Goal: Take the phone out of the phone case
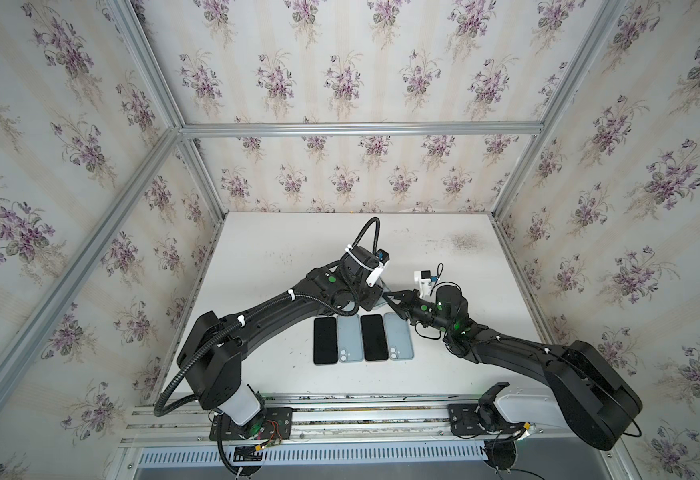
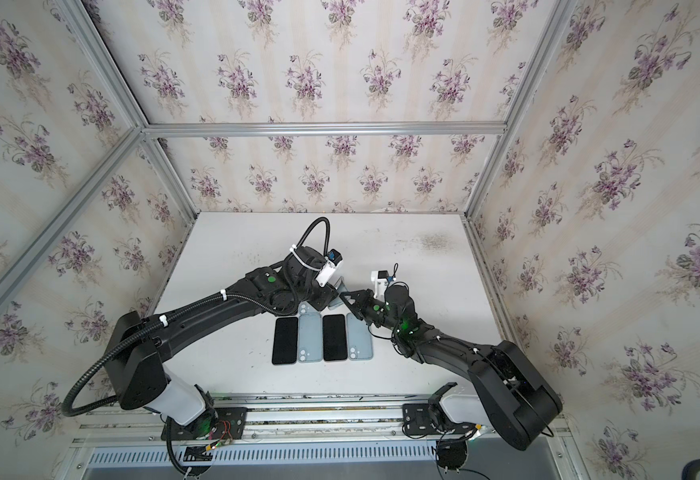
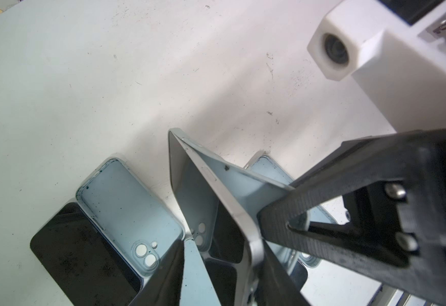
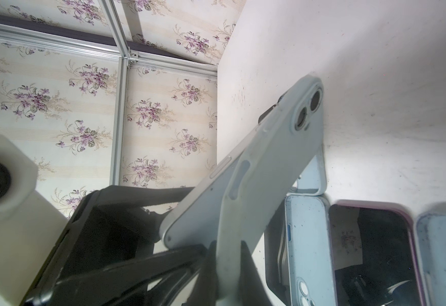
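Clamping the case [image 4: 264,164], right pincer [image 4: 227,257] shows plainly only in wrist views; left pincer [image 3: 221,265] flanks phone [image 3: 232,209], grip unclear

Enclosure as seen in both top views. Walls [image 1: 340,62] papered with violet bouquets on cream stripes are shown at 9, 12 and 3 o'clock, framed by aluminium profiles [image 1: 360,129]. A scuffed white tabletop [image 1: 277,249] is enclosed; a metal rail [image 1: 360,412] and slotted panel [image 1: 340,457] are set at 6 o'clock.
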Available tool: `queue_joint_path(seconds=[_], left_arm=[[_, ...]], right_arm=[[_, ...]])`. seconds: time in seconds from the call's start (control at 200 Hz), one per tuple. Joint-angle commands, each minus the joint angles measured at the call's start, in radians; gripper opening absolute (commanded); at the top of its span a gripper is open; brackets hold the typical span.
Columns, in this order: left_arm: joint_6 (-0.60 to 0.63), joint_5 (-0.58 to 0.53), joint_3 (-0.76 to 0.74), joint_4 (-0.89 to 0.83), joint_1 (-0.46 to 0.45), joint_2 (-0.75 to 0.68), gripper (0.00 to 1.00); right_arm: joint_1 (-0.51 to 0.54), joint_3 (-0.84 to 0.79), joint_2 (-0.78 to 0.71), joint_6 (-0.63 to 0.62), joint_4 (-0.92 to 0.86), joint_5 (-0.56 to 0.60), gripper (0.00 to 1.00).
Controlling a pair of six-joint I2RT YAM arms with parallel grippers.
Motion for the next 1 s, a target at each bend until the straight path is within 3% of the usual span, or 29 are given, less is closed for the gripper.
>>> queue_joint_path(seconds=[0.0,0.23,0.41,0.785,0.994], left_arm=[[-0.016,-0.035,0.010,0.004,0.003,0.006,0.38],[-0.042,-0.015,0.026,0.003,0.005,0.010,0.19],[-0.079,-0.027,0.040,-0.010,0.011,-0.007,0.11],[-0.134,-0.077,0.050,-0.047,0.045,-0.046,0.05],[-0.143,-0.171,0.052,-0.112,0.068,-0.089,0.04]], right_arm=[[0.001,0.019,-0.007,-0.005,0.094,-0.040,0.00],[0.001,0.022,-0.026,-0.025,0.053,-0.052,0.00],[0.001,0.066,-0.087,-0.115,-0.125,-0.068,0.00],[0.000,0.164,-0.151,-0.315,-0.465,-0.123,0.00],[-0.001,0.322,-0.148,-0.556,-0.845,-0.126,0.00]])
